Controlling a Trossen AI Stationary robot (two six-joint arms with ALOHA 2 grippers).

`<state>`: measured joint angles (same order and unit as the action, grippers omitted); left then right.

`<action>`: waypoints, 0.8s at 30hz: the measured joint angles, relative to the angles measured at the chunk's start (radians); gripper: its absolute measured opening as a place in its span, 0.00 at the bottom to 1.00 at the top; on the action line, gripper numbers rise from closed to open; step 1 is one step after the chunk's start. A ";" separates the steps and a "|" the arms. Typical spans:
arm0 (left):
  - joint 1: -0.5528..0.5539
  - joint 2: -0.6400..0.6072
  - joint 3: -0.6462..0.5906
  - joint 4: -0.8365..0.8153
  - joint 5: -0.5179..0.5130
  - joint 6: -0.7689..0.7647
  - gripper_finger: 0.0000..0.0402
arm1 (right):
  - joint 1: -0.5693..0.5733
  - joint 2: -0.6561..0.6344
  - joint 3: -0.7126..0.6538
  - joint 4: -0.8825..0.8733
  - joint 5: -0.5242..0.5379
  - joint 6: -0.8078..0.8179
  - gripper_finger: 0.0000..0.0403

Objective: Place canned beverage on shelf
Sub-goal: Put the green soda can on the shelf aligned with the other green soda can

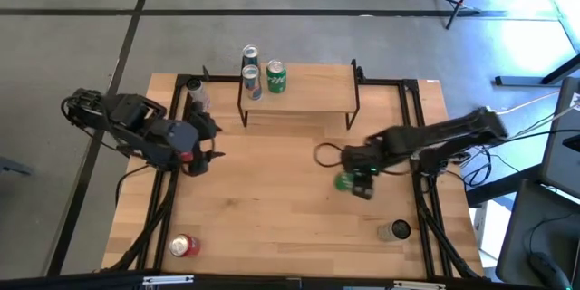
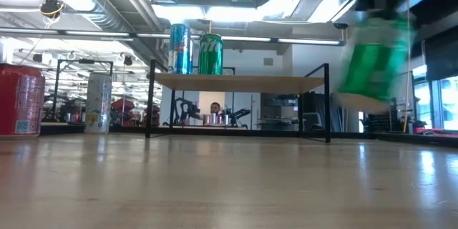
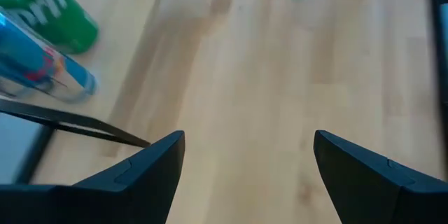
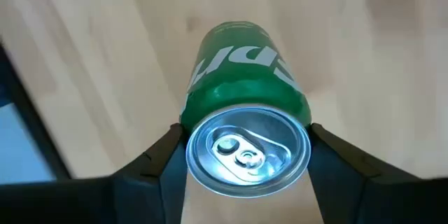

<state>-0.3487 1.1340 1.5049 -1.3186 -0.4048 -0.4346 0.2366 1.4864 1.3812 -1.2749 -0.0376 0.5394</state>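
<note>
The shelf (image 1: 304, 91), a light wood plank on thin black legs, stands at the table's far side. It carries a green can (image 1: 276, 77) and a blue can (image 1: 251, 82); both also show in the low view, the blue can (image 2: 179, 49) beside the green one (image 2: 210, 54). My right gripper (image 1: 358, 179) is shut on another green can (image 4: 241, 63) right of the table's middle, in front of the shelf's right end. My left gripper (image 3: 248, 161) is open and empty at the table's left (image 1: 201, 159). My right gripper pinches the green can between its two fingers, on two opposite sides just below the top rim (image 4: 187, 122). The fingers come from above, pointing down. The can hangs below them, lifted clear of the table and a little tilted (image 2: 372, 61).
A red can (image 1: 184, 246) stands near the table's front left, and a dark can (image 1: 394, 230) near the front right. A silver can (image 1: 195, 92) stands left of the shelf. Another blue can (image 1: 249, 55) stands at the shelf's far left corner. Bare tabletop lies in front of the shelf.
</note>
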 joint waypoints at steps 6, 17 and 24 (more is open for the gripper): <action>-0.021 -0.123 -0.140 0.050 0.037 -0.076 0.76 | -0.064 0.280 0.311 -0.055 0.037 -0.190 0.52; -0.021 -0.224 -0.324 0.132 0.053 -0.082 0.76 | -0.121 0.715 0.793 -0.220 0.029 -0.404 0.52; -0.021 -0.225 -0.327 0.133 0.053 -0.072 0.76 | -0.119 0.780 0.852 -0.211 0.001 -0.408 0.52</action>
<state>-0.3698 0.9085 1.1782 -1.1858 -0.3519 -0.5063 0.1173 2.2662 2.2330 -1.4859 -0.0365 0.1317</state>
